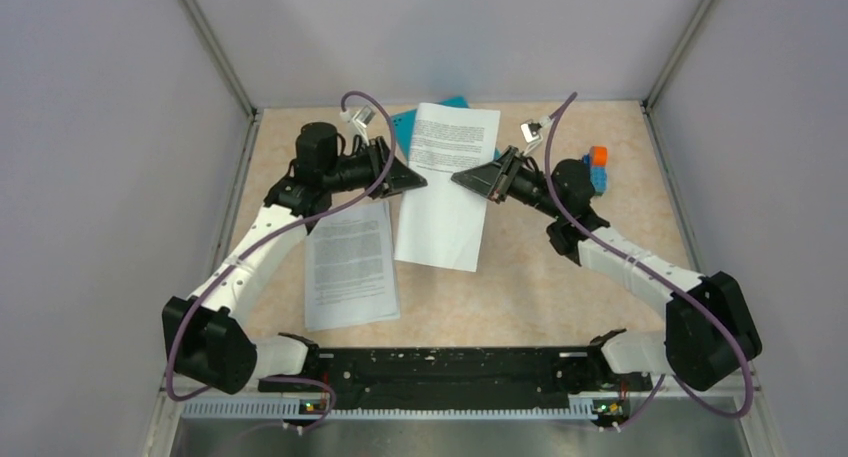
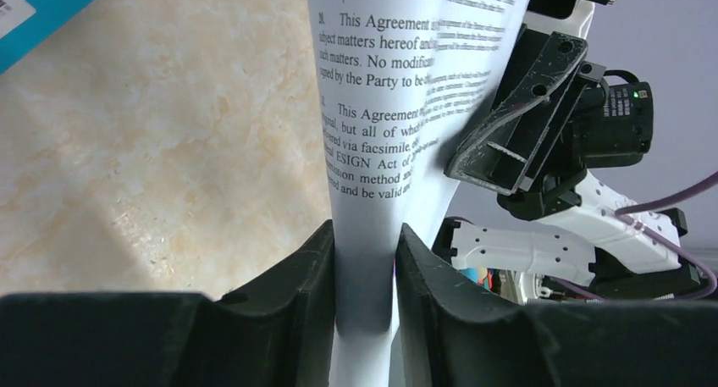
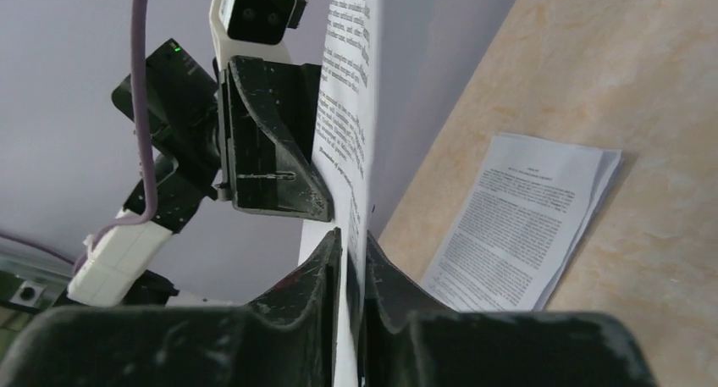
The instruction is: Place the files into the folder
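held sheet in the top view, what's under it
Only teal corners of the folder peek out past the far edge of the held sheet. The rest of it, and whatever else lies below, is covered.

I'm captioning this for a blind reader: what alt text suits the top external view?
One printed sheet is held over a beige table, the left gripper open around its left edge and the right gripper pinching the right edge. A second sheet lies flat to its left; a teal folder peeks out behind the held sheet.
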You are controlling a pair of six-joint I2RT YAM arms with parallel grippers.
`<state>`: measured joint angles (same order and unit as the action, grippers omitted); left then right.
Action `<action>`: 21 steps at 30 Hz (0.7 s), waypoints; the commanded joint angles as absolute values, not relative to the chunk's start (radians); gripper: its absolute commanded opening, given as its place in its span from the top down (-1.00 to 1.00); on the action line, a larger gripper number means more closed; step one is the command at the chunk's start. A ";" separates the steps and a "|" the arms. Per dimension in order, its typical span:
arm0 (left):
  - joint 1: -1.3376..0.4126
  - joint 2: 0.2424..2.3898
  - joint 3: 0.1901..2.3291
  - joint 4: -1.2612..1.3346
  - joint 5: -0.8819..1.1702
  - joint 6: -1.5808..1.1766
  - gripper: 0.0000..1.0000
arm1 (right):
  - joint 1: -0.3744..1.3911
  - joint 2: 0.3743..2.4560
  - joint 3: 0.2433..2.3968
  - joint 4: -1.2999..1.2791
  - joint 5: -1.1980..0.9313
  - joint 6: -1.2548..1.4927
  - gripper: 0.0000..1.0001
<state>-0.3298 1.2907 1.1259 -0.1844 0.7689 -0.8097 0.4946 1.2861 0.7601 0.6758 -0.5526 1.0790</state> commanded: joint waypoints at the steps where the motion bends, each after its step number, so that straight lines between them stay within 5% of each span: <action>1: -0.315 1.238 1.146 -0.278 0.677 -0.705 0.23 | 0.505 1.302 0.840 0.591 -0.514 1.008 0.95; 5: -0.313 1.178 1.203 -0.599 0.194 -0.585 -0.47 | 0.540 1.366 0.934 0.418 -0.433 0.933 1.00; 8: -0.309 1.087 1.191 -0.668 -0.176 -0.561 -0.73 | 0.610 1.473 1.070 0.308 -0.366 0.880 1.00; 13: -0.297 1.002 1.293 -0.776 -0.523 -0.466 -0.90 | 0.746 1.761 1.410 0.170 -0.334 0.866 1.00; 21: -0.248 0.974 1.458 -0.840 -0.605 -0.414 -0.94 | 0.916 2.207 2.035 0.021 -0.438 0.935 1.00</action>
